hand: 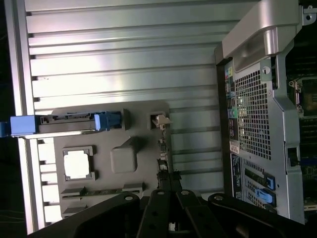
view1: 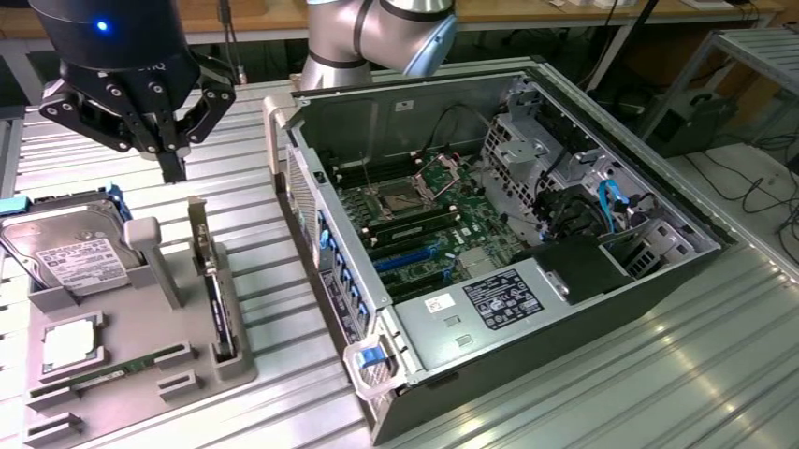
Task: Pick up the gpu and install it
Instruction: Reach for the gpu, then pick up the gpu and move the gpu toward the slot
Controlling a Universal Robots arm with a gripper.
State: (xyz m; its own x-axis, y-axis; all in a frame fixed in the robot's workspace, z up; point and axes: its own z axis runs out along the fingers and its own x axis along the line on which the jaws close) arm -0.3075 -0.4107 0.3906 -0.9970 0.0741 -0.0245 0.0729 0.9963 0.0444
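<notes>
Exterior view's left: one grey tray point(view1: 140, 323) on a slatted table point(view1: 600, 393). It holds one hard drive point(view1: 65, 254), one CPU point(view1: 71, 342) and one memory stick point(view1: 115, 371).

Gripper point(view1: 172, 166) hangs above the tray's far edge, fingers pressed together, gripping nothing.

One gpu point(view1: 212, 290) stands on edge in the slot on the tray's side toward the exterior view's right. Its bracket end is nearest the gripper, untouched. One post point(view1: 144, 245) rises between drive and gpu.

Exterior view's right: one open case point(view1: 413, 374) just beside the tray, motherboard point(view1: 425, 220) exposed, well apart from the gripper.

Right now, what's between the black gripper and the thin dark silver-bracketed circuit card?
Nothing; in the exterior view the stretch from gripper to gpu is bare.
</notes>
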